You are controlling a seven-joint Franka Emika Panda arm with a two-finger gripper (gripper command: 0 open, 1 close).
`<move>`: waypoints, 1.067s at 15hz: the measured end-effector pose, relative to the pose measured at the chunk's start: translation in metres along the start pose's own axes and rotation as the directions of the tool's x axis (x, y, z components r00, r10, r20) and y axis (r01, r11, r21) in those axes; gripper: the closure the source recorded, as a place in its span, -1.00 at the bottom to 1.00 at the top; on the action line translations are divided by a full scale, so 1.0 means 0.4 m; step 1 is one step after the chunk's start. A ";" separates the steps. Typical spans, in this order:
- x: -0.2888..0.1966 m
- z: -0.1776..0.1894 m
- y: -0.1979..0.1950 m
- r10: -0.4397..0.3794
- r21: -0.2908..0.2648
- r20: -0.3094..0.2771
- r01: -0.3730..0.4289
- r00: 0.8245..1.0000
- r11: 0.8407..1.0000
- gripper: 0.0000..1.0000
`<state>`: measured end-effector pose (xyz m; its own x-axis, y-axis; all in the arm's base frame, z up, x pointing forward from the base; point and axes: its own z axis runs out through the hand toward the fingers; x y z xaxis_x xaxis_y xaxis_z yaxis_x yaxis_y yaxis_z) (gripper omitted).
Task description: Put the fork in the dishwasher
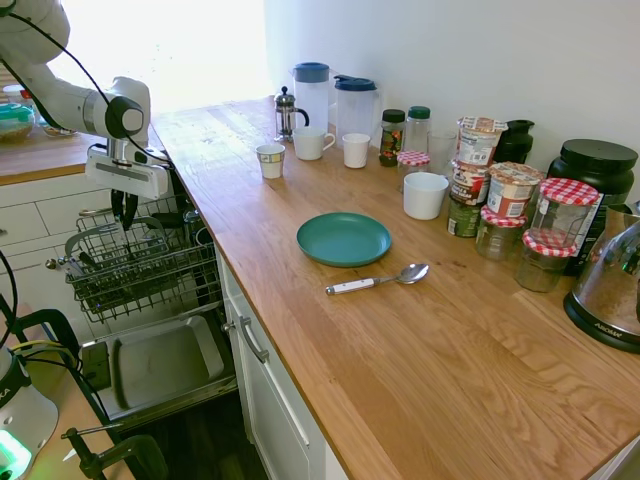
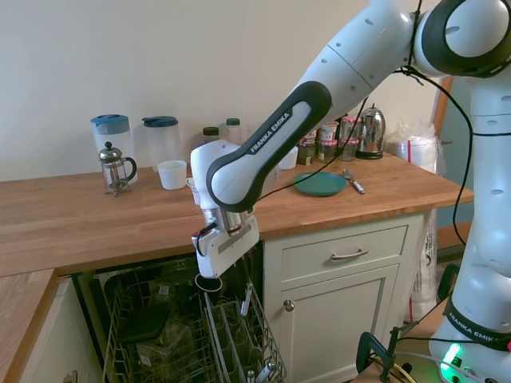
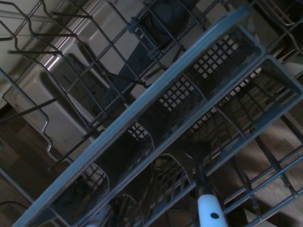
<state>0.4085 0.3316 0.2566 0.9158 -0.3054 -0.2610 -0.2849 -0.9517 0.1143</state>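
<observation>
"FRANKA EMIKA" printed on arm. Tool (image 1: 124, 212) hanging over dishwasher (image 1: 140, 270) grey wire rack, frame left; tool state: can't tell. Wood-grain desk (image 1: 420, 350).

A long wooden desk (image 1: 420, 350) runs along a plain pale wall (image 1: 480, 50), turning a corner at the far end. White cabinets (image 2: 343, 295) with metal handles sit beneath it. Bright daylight washes out the far left corner. The floor (image 1: 200, 440) below is dark wood.
</observation>
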 end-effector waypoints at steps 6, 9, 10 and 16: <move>0.018 0.053 -0.030 0.003 -0.016 0.008 -0.003 1.000 1.000 -1.00; 0.031 0.050 -0.036 0.007 -0.012 0.005 -0.007 1.000 1.000 -1.00; 0.032 0.051 -0.035 0.008 -0.012 0.005 -0.008 1.000 1.000 -1.00; 0.037 0.051 -0.033 0.012 -0.012 0.005 -0.012 1.000 1.000 -1.00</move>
<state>0.4199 0.3389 0.2317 0.9109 -0.3166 -0.2648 -0.2919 -0.9477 0.1291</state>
